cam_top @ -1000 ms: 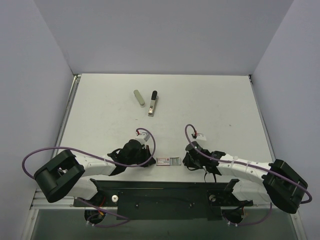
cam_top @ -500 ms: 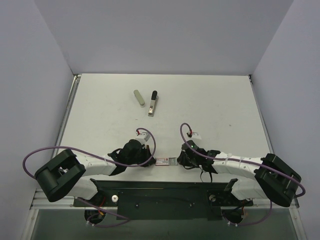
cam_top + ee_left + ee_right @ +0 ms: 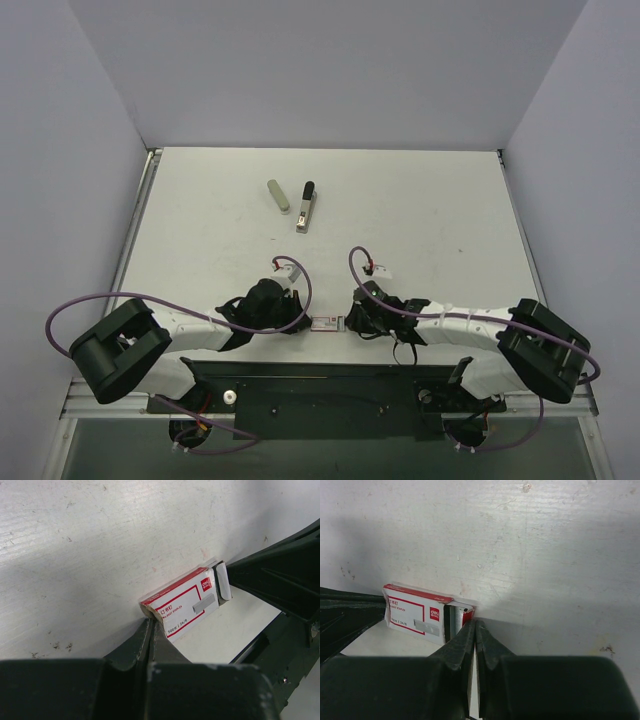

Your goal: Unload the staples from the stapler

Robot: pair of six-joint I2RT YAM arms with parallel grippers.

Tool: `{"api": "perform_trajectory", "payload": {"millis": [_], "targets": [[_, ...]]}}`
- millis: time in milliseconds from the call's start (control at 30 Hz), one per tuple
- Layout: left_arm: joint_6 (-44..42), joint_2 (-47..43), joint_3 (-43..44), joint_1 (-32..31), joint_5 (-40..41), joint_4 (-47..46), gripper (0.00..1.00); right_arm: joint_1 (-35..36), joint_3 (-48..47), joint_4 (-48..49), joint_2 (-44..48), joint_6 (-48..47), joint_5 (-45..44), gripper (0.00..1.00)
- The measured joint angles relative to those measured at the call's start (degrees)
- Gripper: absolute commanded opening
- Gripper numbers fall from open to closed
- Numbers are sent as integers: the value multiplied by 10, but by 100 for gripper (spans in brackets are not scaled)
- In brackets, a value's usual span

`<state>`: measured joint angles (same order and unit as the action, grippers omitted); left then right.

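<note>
The stapler point(image 3: 306, 206), black top over a silvery base, lies at the far middle of the table, far from both grippers. A small white-and-red staple box point(image 3: 328, 322) lies near the front edge between the grippers. My left gripper point(image 3: 305, 322) is shut, its tips point(image 3: 151, 621) butting against the box's point(image 3: 185, 605) left end. My right gripper point(image 3: 350, 322) is shut, its tips point(image 3: 475, 625) touching the red end of the box's inner tray point(image 3: 456, 617), which sticks out slightly from the sleeve point(image 3: 415, 612) and shows staples.
An olive-grey rounded bar point(image 3: 278, 196) lies just left of the stapler. The black base rail point(image 3: 330, 385) runs along the table's front edge just in front of the box. Purple cables loop above both wrists.
My right gripper has moved left up to the box. The box's tray, sticking out to the right before, has slid mostly into the sleeve. The left arm and stapler have not moved.
</note>
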<state>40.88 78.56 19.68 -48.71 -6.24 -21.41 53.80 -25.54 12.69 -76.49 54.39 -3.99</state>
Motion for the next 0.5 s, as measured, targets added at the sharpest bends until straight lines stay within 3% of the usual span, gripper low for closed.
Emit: {"api": "perform_trajectory", "payload": {"millis": [500], "targets": [[3,0,0,-6,4,0,0,25,-33,14,-45,11,1,0]]}}
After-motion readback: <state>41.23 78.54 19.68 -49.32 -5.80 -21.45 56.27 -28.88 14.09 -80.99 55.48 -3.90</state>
